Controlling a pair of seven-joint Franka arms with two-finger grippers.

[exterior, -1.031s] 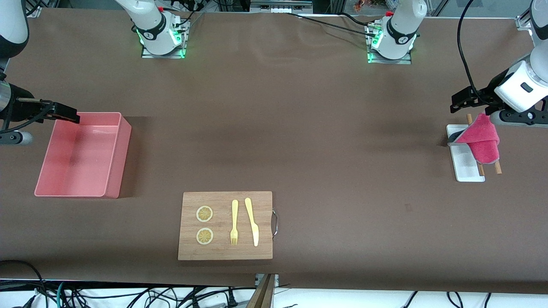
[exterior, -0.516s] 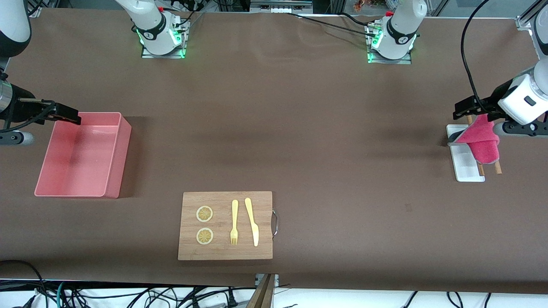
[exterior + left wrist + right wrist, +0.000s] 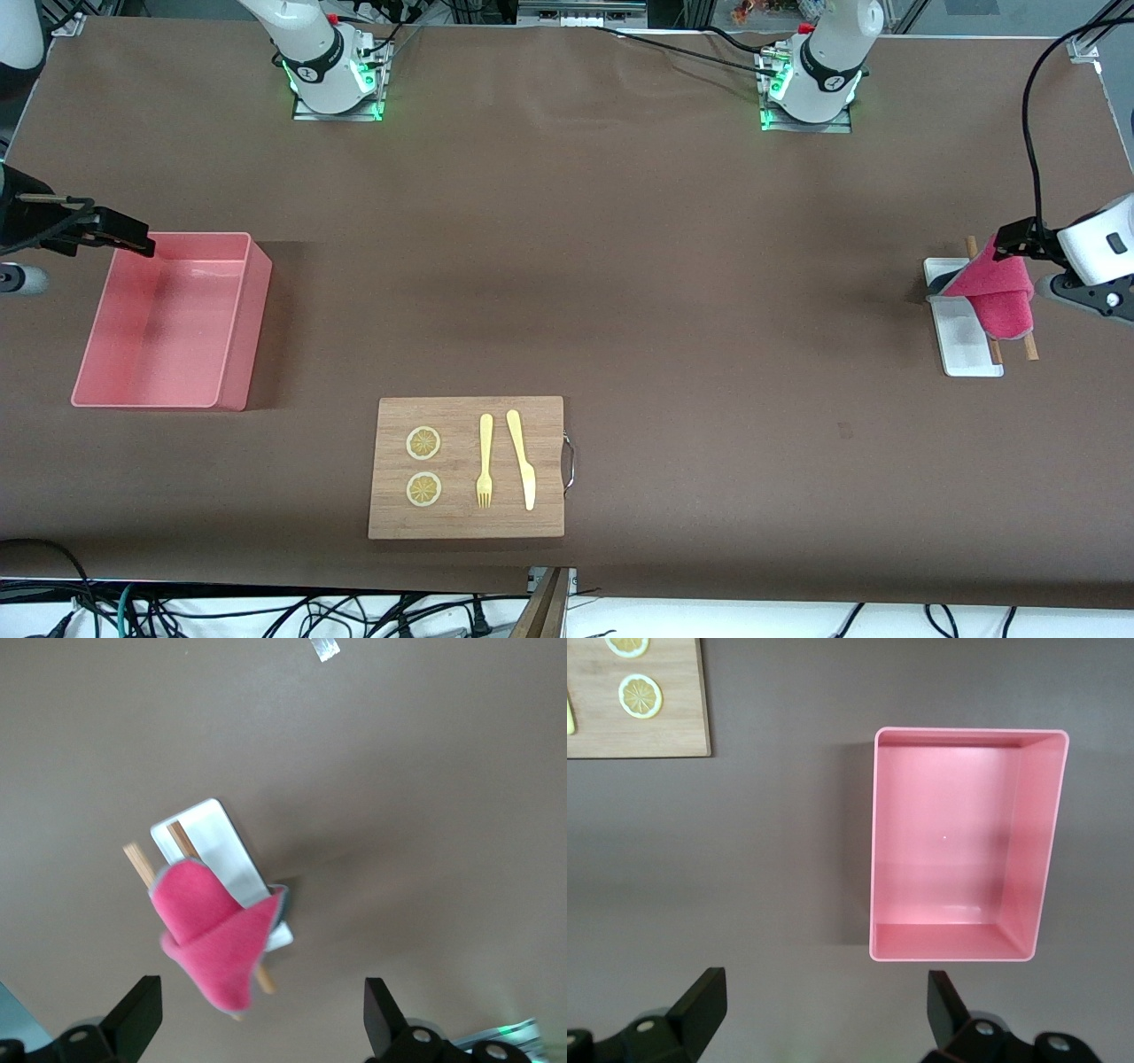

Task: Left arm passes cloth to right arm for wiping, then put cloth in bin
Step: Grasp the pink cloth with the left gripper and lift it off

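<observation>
A: Front view. Cloth sits draped over the white tray and chopsticks at the left arm's end of the table. Left gripper is beside it, drawn back toward the table edge compared with a second ago; cloth unmoved.

B: So no grasp yet?

A: None, I judge. Right gripper hangs by the bin, also pulled slightly outward.

B: Left wrist view?

A: Fingers spread wide, nothing between them; cloth lies below, folded, on the tray.

B: Right wrist view?

A: Fingers apart, bin empty. Handover not started.
</observation>
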